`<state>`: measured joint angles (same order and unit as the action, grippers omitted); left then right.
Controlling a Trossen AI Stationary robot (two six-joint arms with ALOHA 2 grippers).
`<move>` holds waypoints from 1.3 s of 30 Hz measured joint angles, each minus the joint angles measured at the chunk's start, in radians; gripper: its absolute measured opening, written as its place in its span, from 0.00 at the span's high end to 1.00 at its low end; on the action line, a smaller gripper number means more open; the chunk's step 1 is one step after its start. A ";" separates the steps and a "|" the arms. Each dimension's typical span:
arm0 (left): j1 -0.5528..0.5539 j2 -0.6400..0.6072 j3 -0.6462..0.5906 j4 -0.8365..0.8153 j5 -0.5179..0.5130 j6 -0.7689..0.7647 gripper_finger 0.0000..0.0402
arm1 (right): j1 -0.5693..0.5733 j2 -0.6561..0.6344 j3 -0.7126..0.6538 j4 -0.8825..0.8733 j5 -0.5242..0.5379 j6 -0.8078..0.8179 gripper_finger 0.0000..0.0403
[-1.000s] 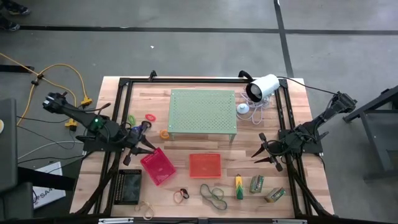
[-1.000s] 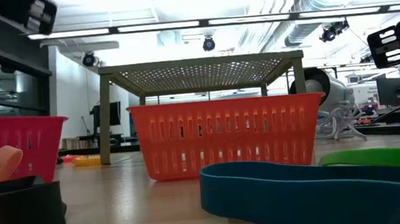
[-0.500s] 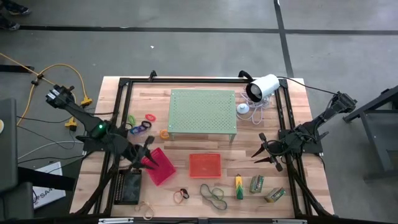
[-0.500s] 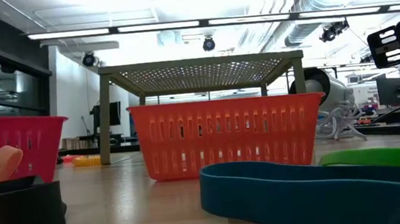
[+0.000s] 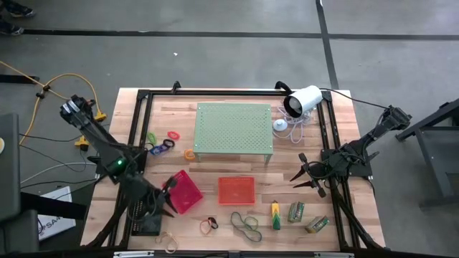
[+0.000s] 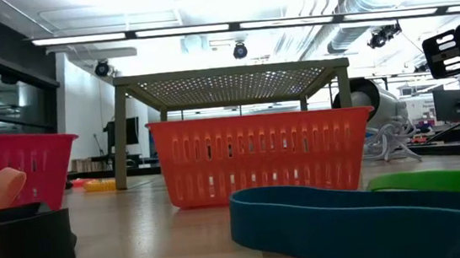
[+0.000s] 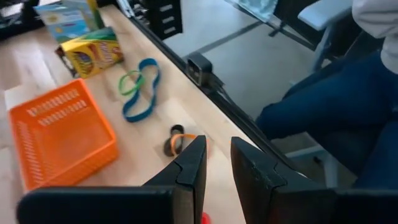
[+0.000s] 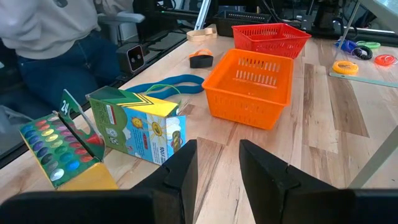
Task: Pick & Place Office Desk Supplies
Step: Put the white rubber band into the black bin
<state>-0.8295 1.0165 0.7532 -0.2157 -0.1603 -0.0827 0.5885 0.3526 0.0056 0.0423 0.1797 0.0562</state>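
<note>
left end effector (image 5: pixel 166 201): narrow gap, empty, over black square tray (image 5: pixel 148 215) | beyond it: blue rubber-band loop (image 7: pixel 142 93) crossing green loop (image 7: pixel 129 82) | right end effector (image 5: pixel 307 174): slightly spread, empty

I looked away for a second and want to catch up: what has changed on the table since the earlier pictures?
The left arm swung toward the table's front edge: the left gripper went from beside the pink tray, near the rings, to the black tray at the front. It holds nothing visible, its fingers slightly apart. The right gripper, the orange tray and the supplies stayed put.
</note>
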 joint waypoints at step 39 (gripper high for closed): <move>-0.123 0.522 0.393 -0.465 0.079 -0.045 0.83 | 0.000 0.000 0.000 0.000 0.000 0.000 0.74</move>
<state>-0.9526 1.5383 1.1461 -0.6811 -0.0814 -0.1280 0.5888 0.3523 0.0056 0.0422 0.1795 0.0563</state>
